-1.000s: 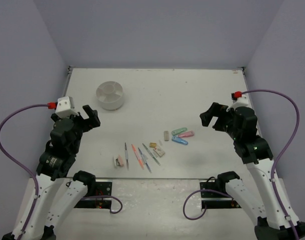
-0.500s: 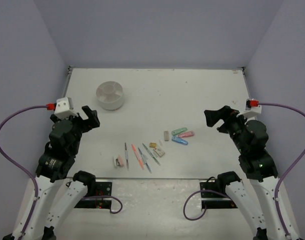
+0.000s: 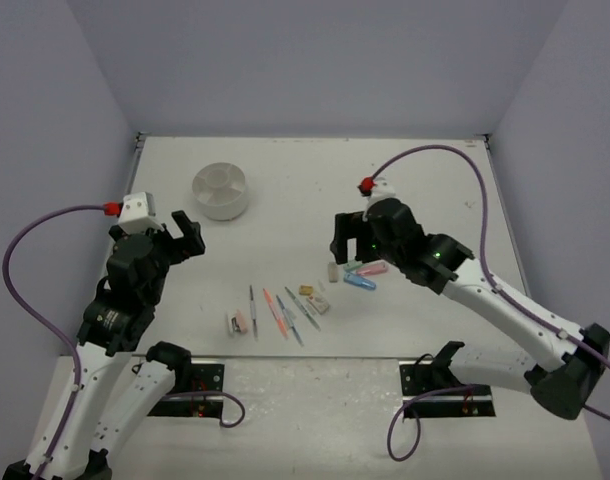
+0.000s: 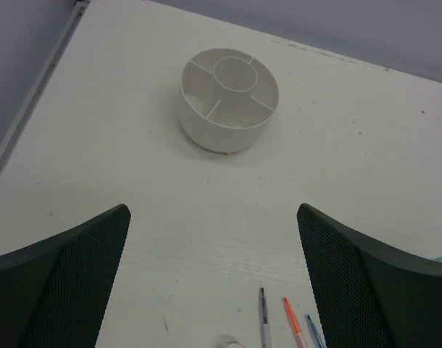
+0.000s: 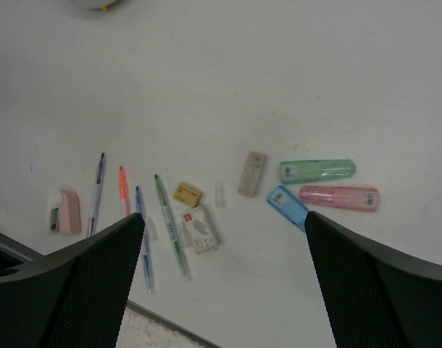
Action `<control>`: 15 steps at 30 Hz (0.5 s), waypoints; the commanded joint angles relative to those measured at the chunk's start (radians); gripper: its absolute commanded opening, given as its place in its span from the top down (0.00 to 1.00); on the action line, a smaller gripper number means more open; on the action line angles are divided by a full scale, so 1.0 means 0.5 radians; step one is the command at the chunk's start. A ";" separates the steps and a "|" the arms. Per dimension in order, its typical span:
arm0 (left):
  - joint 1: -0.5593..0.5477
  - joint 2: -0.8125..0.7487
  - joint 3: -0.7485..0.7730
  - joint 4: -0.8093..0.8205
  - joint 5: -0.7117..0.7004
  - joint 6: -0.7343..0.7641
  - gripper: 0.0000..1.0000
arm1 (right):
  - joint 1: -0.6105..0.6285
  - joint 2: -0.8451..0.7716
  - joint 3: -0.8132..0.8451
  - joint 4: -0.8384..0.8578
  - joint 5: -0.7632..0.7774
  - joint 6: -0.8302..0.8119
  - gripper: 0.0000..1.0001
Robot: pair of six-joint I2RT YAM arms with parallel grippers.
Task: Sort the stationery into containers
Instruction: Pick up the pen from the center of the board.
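The stationery lies in a loose row near the table's front: grey, orange, blue and green pens (image 3: 277, 312), small erasers (image 3: 318, 302), a pink piece (image 3: 238, 322), and green, pink and blue capsules (image 3: 366, 268). The right wrist view shows them too: the pens (image 5: 123, 192), a tan eraser (image 5: 187, 194), a grey eraser (image 5: 251, 173) and the capsules (image 5: 317, 170). My right gripper (image 3: 347, 236) hangs open above the capsules and grey eraser, holding nothing. The round white divided dish (image 3: 220, 190) stands at the back left and shows in the left wrist view (image 4: 229, 98). My left gripper (image 3: 182, 236) is open and empty, in front of the dish.
Purple walls close in the table on the left, back and right. The table's near edge (image 5: 170, 326) runs just in front of the pens. Both arm bases sit at the near edge.
My right arm has swung from the right side of the table leftward to above the capsules. My left gripper has barely shifted.
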 commanded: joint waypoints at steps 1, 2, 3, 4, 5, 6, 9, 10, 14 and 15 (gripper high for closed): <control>-0.009 -0.011 -0.013 0.081 0.042 0.023 0.00 | 0.229 0.290 0.171 -0.056 0.055 0.005 0.16; -0.009 -0.016 -0.014 0.079 0.043 0.022 0.00 | 0.263 0.404 0.202 -0.051 0.036 0.009 0.20; -0.009 -0.021 -0.016 0.080 0.044 0.024 0.00 | 0.322 0.493 0.232 -0.055 0.049 0.009 0.24; -0.009 -0.026 -0.019 0.082 0.047 0.025 0.00 | 0.373 0.578 0.263 -0.068 0.073 0.008 0.27; -0.009 -0.029 -0.020 0.085 0.052 0.025 0.00 | 0.398 0.655 0.289 -0.081 0.088 0.006 0.30; -0.009 -0.028 -0.021 0.088 0.059 0.025 0.00 | 0.408 0.706 0.304 -0.078 0.074 0.002 0.33; -0.009 -0.018 -0.023 0.093 0.079 0.028 0.00 | 0.475 0.890 0.346 -0.033 -0.010 -0.026 0.46; -0.009 -0.015 -0.021 0.093 0.083 0.028 0.00 | 0.481 0.937 0.367 -0.030 -0.019 -0.032 0.52; -0.009 -0.021 -0.025 0.093 0.082 0.028 0.00 | 0.513 1.110 0.388 0.030 -0.108 -0.056 0.61; -0.009 -0.024 -0.027 0.094 0.081 0.028 0.00 | 0.523 1.143 0.394 0.053 -0.129 -0.061 0.64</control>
